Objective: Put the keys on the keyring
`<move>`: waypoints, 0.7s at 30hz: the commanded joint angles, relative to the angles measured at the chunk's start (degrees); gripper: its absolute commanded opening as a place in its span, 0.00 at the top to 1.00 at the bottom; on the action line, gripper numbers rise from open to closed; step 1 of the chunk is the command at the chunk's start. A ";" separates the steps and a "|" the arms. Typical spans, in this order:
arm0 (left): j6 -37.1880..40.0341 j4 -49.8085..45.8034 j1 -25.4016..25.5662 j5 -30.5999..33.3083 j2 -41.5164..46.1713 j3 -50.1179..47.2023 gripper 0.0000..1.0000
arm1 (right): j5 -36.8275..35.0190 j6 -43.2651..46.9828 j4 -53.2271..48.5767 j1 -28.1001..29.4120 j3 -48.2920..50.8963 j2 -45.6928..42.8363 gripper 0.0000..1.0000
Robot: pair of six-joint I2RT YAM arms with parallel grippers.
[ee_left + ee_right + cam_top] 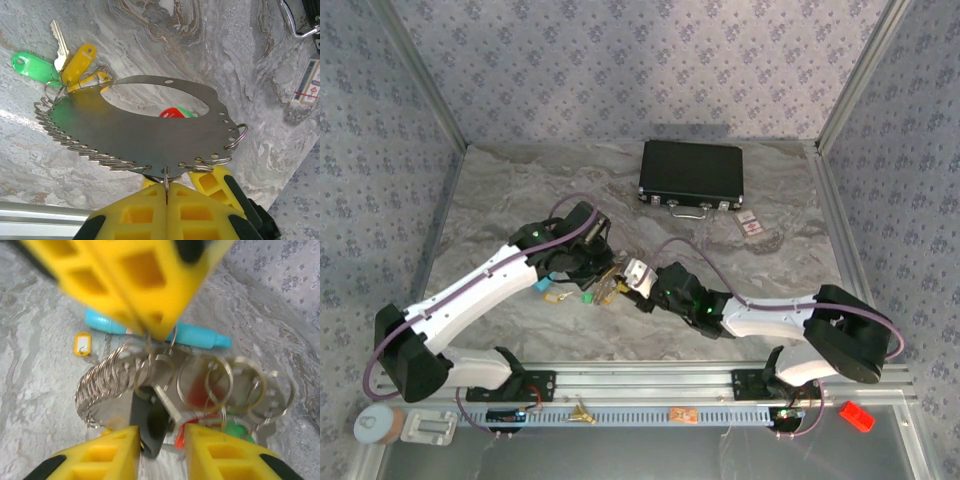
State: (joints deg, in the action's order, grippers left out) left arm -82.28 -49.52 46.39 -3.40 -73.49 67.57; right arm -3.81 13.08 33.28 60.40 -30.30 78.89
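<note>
Top: L gripper (602, 266) & R gripper (623, 285) meet mid table (510, 200) at keyring (611, 288); detail too small.
L wrist: claw clenched on keyring's plate edge; key (59, 44) hangs on rings, far side.
R wrist: jaws parted round black piece (149, 425); blurred, contact unclear.

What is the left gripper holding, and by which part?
Left gripper pinches the flat crescent-shaped steel plate carrying split rings, by its outer curved edge.
</note>
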 commanded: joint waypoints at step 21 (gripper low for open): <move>-7.91 2.27 -0.08 -1.26 2.41 -2.79 1.00 | 0.81 0.92 13.70 1.10 -1.89 3.39 0.70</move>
State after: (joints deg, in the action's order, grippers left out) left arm -88.64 -47.75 46.39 -3.84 -72.69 65.28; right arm -1.98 13.37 44.38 61.17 -30.00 81.10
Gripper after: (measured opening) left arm 0.041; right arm 0.296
